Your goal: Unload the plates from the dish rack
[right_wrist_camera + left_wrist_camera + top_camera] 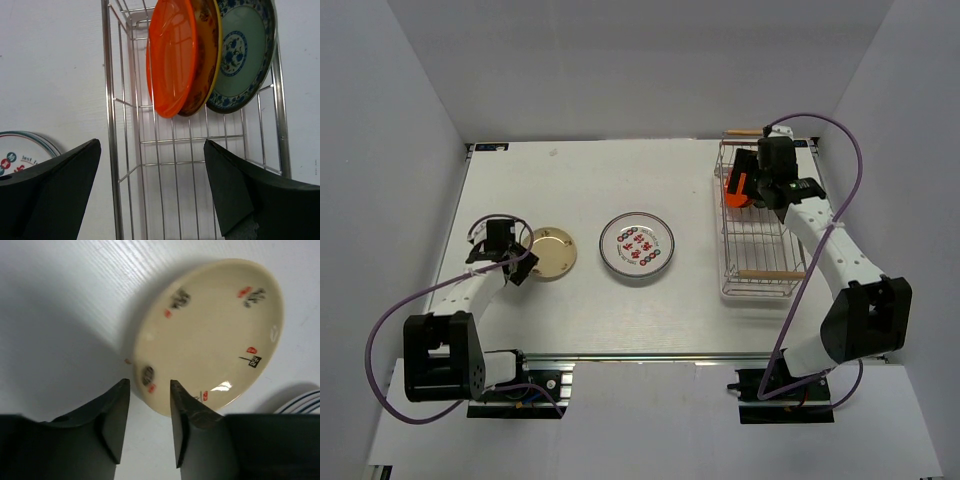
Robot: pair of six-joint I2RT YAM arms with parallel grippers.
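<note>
The dish rack [760, 262] stands at the right, a chrome wire basket with wooden rod handles. In the right wrist view the rack [112, 150] holds an orange plate [170, 55], a brown-yellow plate [206, 60] and a teal-green plate with blue flowers [245, 50], all on edge. My right gripper [152, 145] is open wide above the rack, short of the orange plate [735, 188]. A white plate with red circle marks [637, 245] lies mid-table. A cream plate [210, 335] lies flat at the left. My left gripper [150, 385] is open, its tips at the plate's near rim.
The rack's far handle [744, 132] and near handle [770, 274] lie across its ends. White walls enclose the table on three sides. The white plate's striped rim [302, 401] shows just past the cream plate [548, 252].
</note>
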